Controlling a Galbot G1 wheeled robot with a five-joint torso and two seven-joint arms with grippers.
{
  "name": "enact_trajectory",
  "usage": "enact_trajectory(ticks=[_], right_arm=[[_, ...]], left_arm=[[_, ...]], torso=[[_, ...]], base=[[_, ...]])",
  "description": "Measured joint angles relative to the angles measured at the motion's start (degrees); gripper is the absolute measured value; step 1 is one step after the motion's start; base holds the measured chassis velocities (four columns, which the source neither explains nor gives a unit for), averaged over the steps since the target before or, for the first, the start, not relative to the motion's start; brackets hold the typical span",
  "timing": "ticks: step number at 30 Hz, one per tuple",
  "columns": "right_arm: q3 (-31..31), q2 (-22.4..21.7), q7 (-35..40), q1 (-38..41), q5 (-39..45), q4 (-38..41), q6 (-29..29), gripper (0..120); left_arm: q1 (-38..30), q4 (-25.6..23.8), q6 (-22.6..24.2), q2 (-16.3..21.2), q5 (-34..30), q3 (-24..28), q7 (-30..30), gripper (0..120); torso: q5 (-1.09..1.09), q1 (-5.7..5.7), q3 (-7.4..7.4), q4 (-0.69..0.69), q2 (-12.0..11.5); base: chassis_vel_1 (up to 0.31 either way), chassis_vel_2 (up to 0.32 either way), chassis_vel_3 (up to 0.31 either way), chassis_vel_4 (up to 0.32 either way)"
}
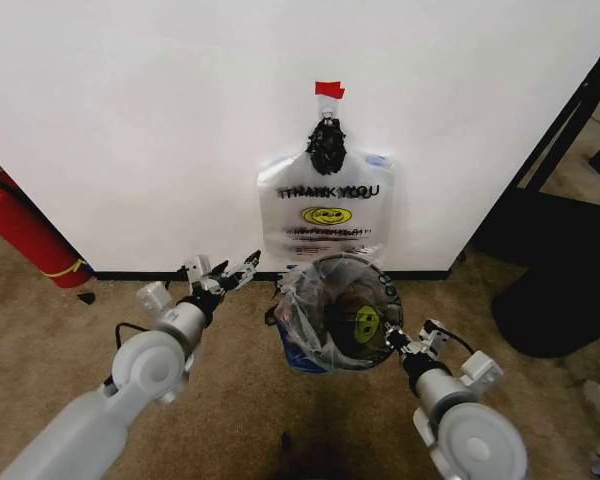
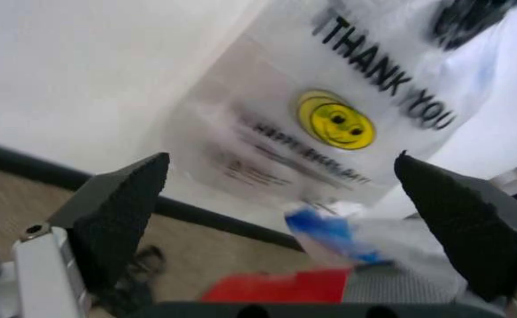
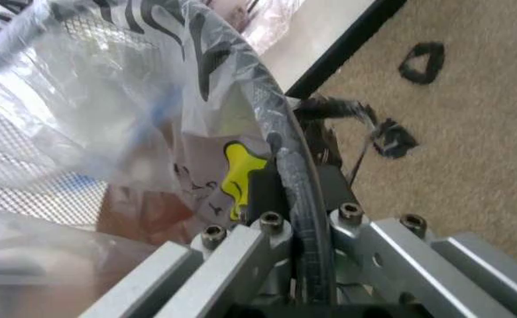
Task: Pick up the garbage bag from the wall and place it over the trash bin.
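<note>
White wall (image 1: 130, 120) and tan carpet: a garbage bag (image 1: 320, 320) already lies in the trash bin (image 1: 355, 262), more bags (image 1: 325, 215) hang above it.

Judging by the layout, the lining step is under way: the bag's clear film lies draped inside the round mesh bin, mouth up, its long axis following the bin's upright axis, smiley print showing on the side towards the right arm. The right gripper (image 1: 394, 341) sits at the bin's rim, its jaws pressed together over rim and film in the right wrist view. The left gripper (image 1: 235, 271) hovers near the baseboard, beside the bin and apart from it, fingers (image 2: 121, 212) spread wide and empty. Next, I judge, the loose left edge needs pulling out over the rim.
</note>
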Motion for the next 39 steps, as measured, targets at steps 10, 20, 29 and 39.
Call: enact_trajectory(ticks=[10, 20, 29, 39], right_arm=[[1.7, 0.5, -0.3, 0.6, 0.4, -2.2, -0.7, 0], [1.3, 0.5, -1.1, 0.7, -1.4, -2.6, -0.1, 0], [0.9, 0.6, -1.6, 0.4, -2.2, -2.5, 0.1, 0], [0.5, 0.1, -1.7, 0.6, -2.7, -2.4, 0.7, 0]], left_arm=[[8.7, -3.7, 0.0, -3.3, -2.4, -2.4, 6.5, 97], [9.1, -5.8, 0.7, -3.8, -0.5, 1.8, 7.2, 85], [8.1, -5.3, 0.7, -3.9, -0.4, 2.8, 7.2, 53], [7.7, -4.7, 0.2, -4.4, 0.5, 3.1, 6.4, 18]], torso=[[0.02, 0.0, 0.0, 0.0, 0.0], [0.01, 0.0, 0.0, -0.01, 0.0], [0.0, 0.0, 0.0, -0.01, 0.0], [0.01, 0.0, 0.01, -0.01, 0.0]], base=[[0.0, 0.0, 0.0, 0.0], [0.0, 0.0, 0.0, 0.0], [0.0, 0.0, 0.0, 0.0], [0.0, 0.0, 0.0, 0.0]])
